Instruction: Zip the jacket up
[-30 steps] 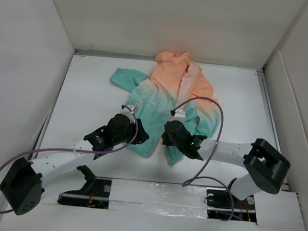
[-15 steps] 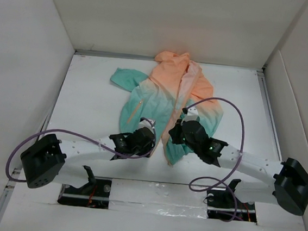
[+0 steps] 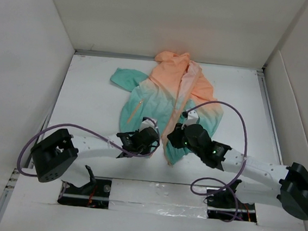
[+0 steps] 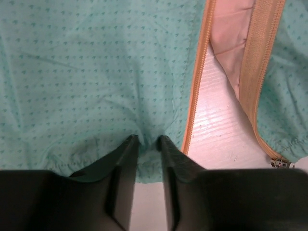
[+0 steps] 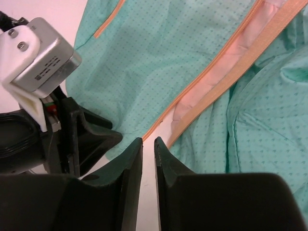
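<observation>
The jacket [image 3: 160,102] lies flat and unzipped, with its peach hood far and its teal hem near. My left gripper [image 3: 147,142] is shut on the hem of the left front panel [image 4: 96,72], and teal fabric bunches between its fingertips [image 4: 130,144]. The orange zipper edge [image 4: 195,96] runs just right of it. The zipper slider [image 4: 279,163] sits at the bottom of the other panel. My right gripper [image 3: 173,135] hovers over the open gap, with its jaws nearly together and nothing between them. Its tips [image 5: 148,142] are near the zipper edges [image 5: 211,91].
White walls [image 3: 27,70] box in the table on the left, right and back. The left gripper's body and camera housing [image 5: 38,62] sit close beside the right gripper. Purple cables [image 3: 220,108] loop over both arms. The arm bases [image 3: 157,195] stand at the near edge.
The left gripper has moved down and slightly nearer, to the hem by the zipper, and closed on the fabric. The right arm has stretched out, and its gripper has shifted slightly over the zipper gap.
</observation>
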Action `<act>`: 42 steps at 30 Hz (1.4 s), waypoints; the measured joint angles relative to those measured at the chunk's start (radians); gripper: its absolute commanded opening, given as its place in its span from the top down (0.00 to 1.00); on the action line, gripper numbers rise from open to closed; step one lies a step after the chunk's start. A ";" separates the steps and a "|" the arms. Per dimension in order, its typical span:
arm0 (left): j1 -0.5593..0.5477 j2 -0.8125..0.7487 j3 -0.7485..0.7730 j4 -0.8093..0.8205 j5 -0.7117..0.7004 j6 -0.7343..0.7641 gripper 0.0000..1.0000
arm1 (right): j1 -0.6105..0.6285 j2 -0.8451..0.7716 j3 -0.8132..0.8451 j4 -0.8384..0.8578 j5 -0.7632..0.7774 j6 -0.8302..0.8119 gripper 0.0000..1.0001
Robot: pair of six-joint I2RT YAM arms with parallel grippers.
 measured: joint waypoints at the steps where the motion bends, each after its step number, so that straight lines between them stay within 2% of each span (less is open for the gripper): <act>1: 0.000 0.005 0.000 0.003 0.003 0.002 0.86 | 0.000 -0.002 -0.001 -0.001 -0.004 0.000 0.76; 3: 0.000 0.010 0.000 0.016 0.011 0.010 1.00 | 0.003 -0.006 -0.001 0.000 -0.007 0.000 0.74; 5: 0.000 0.021 0.000 0.027 0.015 0.018 1.00 | 0.005 -0.007 -0.001 0.000 -0.008 -0.001 0.71; 9: 0.000 0.030 0.000 0.052 0.031 0.018 1.00 | 0.012 -0.018 0.001 -0.017 -0.008 -0.009 0.57; 12: 0.000 0.001 0.000 0.104 0.062 -0.004 1.00 | 0.011 -0.074 0.002 -0.050 -0.013 -0.021 0.54; 14: 0.011 -0.038 0.000 0.157 0.093 -0.030 1.00 | 0.009 -0.132 0.002 -0.051 -0.019 -0.027 0.56; 17: 0.048 -0.099 0.000 0.246 0.140 -0.082 1.00 | 0.005 -0.205 0.006 -0.045 -0.026 -0.034 0.76; 18: 0.061 -0.118 0.000 0.272 0.148 -0.104 1.00 | 0.005 -0.217 0.012 -0.043 -0.025 -0.035 0.92; 19: 0.071 -0.136 0.000 0.298 0.153 -0.126 1.00 | 0.005 -0.220 0.018 -0.042 -0.023 -0.040 0.99; 23: 0.085 -0.188 0.000 0.397 0.170 -0.206 1.00 | 0.005 -0.195 0.053 -0.041 -0.031 -0.040 1.00; 26: 0.085 -0.214 -0.001 0.443 0.172 -0.258 1.00 | 0.005 -0.180 0.071 -0.037 -0.043 -0.026 0.76; 27: 0.085 -0.223 -0.003 0.457 0.172 -0.274 1.00 | 0.005 -0.182 0.071 -0.031 -0.047 -0.019 0.63; 30: 0.085 -0.266 -0.037 0.504 0.165 -0.321 1.00 | 0.001 -0.197 0.060 0.007 -0.052 0.010 0.49; 35: 0.085 -0.334 -0.106 0.546 0.137 -0.384 1.00 | -0.002 -0.233 0.036 0.043 -0.053 0.059 0.44; 42: 0.085 -0.362 -0.138 0.562 0.121 -0.430 1.00 | -0.002 -0.260 0.027 0.052 -0.050 0.103 0.48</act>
